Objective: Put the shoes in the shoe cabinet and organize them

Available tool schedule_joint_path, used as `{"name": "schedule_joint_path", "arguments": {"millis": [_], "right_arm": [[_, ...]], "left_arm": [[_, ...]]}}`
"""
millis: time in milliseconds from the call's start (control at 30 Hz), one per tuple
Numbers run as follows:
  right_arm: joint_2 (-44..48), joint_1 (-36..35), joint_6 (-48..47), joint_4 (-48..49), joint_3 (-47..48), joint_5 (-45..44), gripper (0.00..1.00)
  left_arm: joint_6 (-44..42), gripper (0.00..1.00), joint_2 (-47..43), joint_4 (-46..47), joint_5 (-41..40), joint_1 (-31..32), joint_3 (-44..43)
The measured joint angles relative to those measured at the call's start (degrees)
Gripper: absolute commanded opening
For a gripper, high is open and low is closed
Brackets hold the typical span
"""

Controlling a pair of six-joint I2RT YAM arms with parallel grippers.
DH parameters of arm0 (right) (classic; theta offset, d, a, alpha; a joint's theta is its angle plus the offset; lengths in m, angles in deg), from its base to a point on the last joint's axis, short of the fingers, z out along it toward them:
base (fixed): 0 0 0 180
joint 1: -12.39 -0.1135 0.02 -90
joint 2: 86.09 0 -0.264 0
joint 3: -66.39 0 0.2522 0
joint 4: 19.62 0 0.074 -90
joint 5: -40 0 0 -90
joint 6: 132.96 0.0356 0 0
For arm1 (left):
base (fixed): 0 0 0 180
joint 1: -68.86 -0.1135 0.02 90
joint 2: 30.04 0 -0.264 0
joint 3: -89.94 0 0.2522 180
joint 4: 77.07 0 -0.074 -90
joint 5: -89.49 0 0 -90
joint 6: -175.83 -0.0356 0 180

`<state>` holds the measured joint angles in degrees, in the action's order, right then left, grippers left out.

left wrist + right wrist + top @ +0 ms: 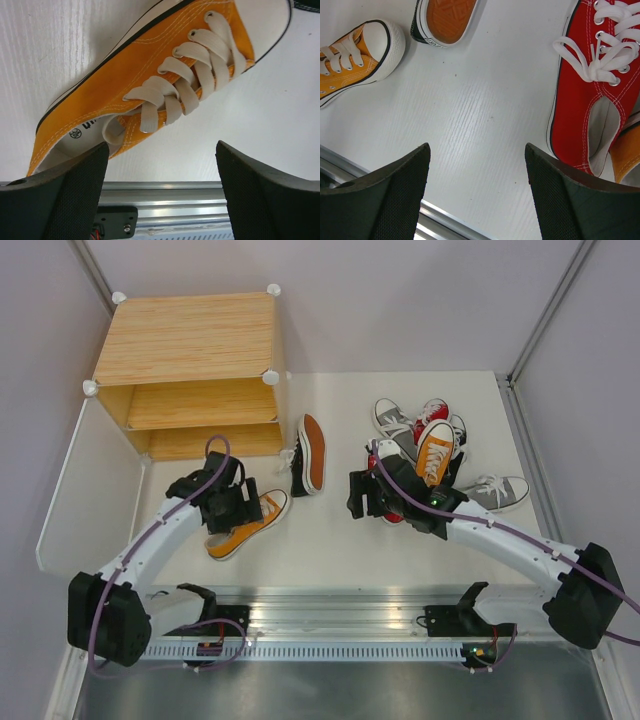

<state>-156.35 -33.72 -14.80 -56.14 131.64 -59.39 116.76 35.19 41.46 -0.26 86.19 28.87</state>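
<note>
The shoe cabinet (185, 340) stands open at the back left, its inner shelf (200, 405) bare. An orange shoe (250, 523) lies upright just under my left gripper (232, 502). In the left wrist view the orange shoe (150, 85) sits above the open, empty left gripper (162, 195). A black shoe (310, 452) lies on its side, orange sole showing. My right gripper (362, 495) is open and empty beside a red shoe (585, 115), over bare table (477, 195). A pile of grey (392, 418), red (430, 412) and orange (435, 452) shoes lies at the back right.
A lone grey shoe (497, 493) lies at the far right. The cabinet's white door panel (90, 480) stands upright at the left. A metal rail (330, 625) runs along the near edge. Grey walls enclose the table.
</note>
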Motion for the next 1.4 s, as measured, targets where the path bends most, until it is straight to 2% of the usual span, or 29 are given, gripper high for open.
{"name": "schedule_joint_path", "arguments": {"millis": [133,300,333,400,433,467,500,667,833,867,900,933,967,1000,1033,1133,1400], "right_arm": [[0.0,0.0,0.1,0.6,0.0,0.5,0.81],[0.0,0.0,0.1,1.4,0.0,0.5,0.81],[0.0,0.0,0.1,1.4,0.0,0.5,0.81],[-0.1,0.0,0.1,1.4,0.0,0.5,0.81],[-0.2,0.0,0.1,1.4,0.0,0.5,0.81],[-0.3,0.0,0.0,1.4,0.0,0.5,0.81],[-0.3,0.0,0.0,1.4,0.0,0.5,0.81],[-0.6,0.0,0.0,1.3,0.0,0.5,0.81],[-0.8,0.0,-0.2,1.2,0.0,0.5,0.8],[-0.8,0.0,-0.2,1.1,0.1,0.5,0.81],[-0.9,0.0,-0.2,1.1,0.1,0.5,0.81],[-0.9,0.0,-0.2,1.1,0.1,0.5,0.81],[-0.9,0.0,-0.2,1.1,0.1,0.5,0.81],[-0.9,0.0,-0.2,1.1,0.1,0.5,0.81],[-0.9,0.0,-0.3,1.1,0.1,0.5,0.8],[-0.9,0.0,-0.4,0.9,0.1,0.4,0.81],[-0.4,0.0,0.1,0.9,0.1,0.0,0.81]], "left_arm": [[0.0,0.84,3.1,0.7,-3.0,2.3,1.2],[0.1,0.67,7.9,2.4,-5.2,7.1,1.9],[0.2,0.52,8.6,2.8,-5.4,7.6,2.2],[1.0,0.3,9.5,3.3,-6.3,8.0,2.8],[1.6,0.1,9.6,3.3,-6.8,8.0,3.0],[2.4,0.03,9.5,3.5,-7.4,8.0,3.0],[3.0,0.02,9.2,4.0,-7.9,8.1,3.0],[6.4,0.02,7.4,6.3,-12.3,8.1,2.4],[9.2,0.03,8.6,8.0,-15.1,5.6,1.1],[9.3,0.06,9.7,8.7,-15.7,5.1,0.7],[9.3,0.14,11.3,9.3,-16.5,4.7,0.2],[9.3,0.3,12.9,10.0,-16.9,4.3,-0.2],[9.3,0.37,14.4,10.3,-17.2,4.2,-0.8],[9.1,0.5,15.4,10.6,-17.3,4.1,-1.3],[9.0,0.53,16.1,10.8,-17.2,4.2,-1.8],[9.1,0.6,15.0,11.3,-16.7,5.1,-1.9],[9.2,0.59,4.9,9.0,-14.6,10.2,3.1]]}}
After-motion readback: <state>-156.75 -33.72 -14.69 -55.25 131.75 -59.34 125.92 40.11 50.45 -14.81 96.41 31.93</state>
